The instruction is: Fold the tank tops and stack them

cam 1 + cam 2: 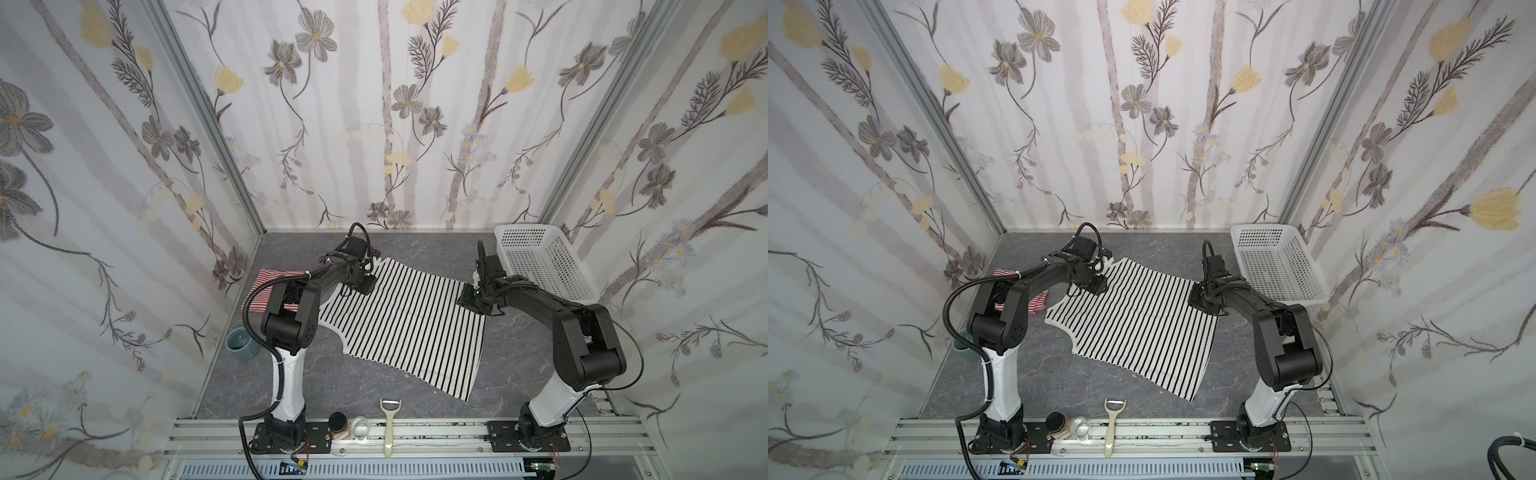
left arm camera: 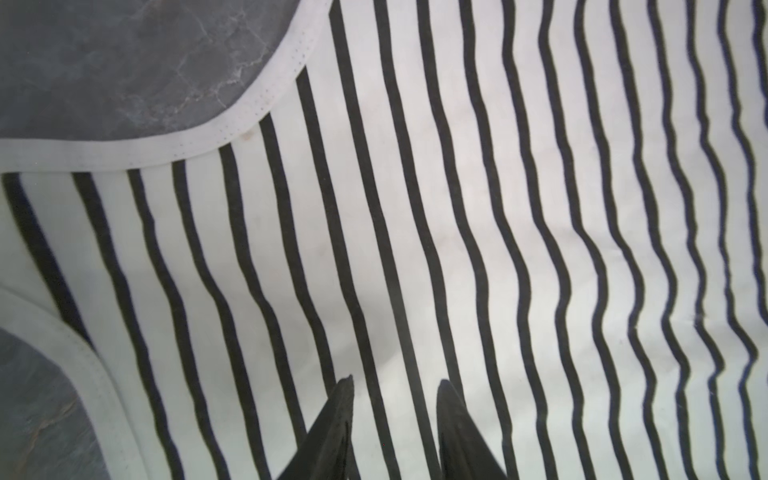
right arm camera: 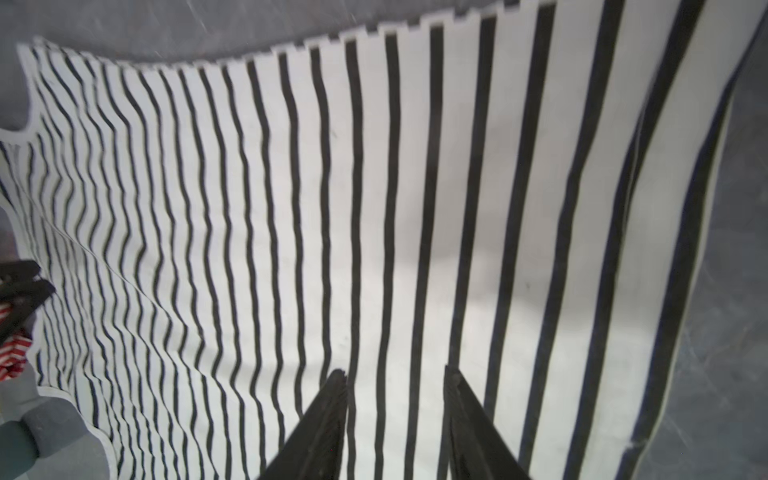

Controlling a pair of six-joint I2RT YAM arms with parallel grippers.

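Observation:
The white tank top with thin black stripes [image 1: 407, 328] [image 1: 1138, 332] lies spread flat in the middle of the grey table in both top views. My left gripper [image 1: 354, 287] [image 2: 395, 380] hovers over its far left corner beside the armhole edging, jaws apart, nothing between them. Over the top's far right corner, my right gripper [image 1: 469, 301] [image 3: 395, 370] is likewise open and empty. The red-and-white tank top [image 1: 259, 291] [image 1: 1038, 305] lies folded at the left, partly hidden under my left arm.
A white perforated basket [image 1: 544, 262] leans in the far right corner. A teal cup [image 1: 241, 340] stands by the left wall. A peeler [image 1: 390, 424], a dark-lidded jar [image 1: 337, 422] and a small glass [image 1: 360, 426] sit along the front rail.

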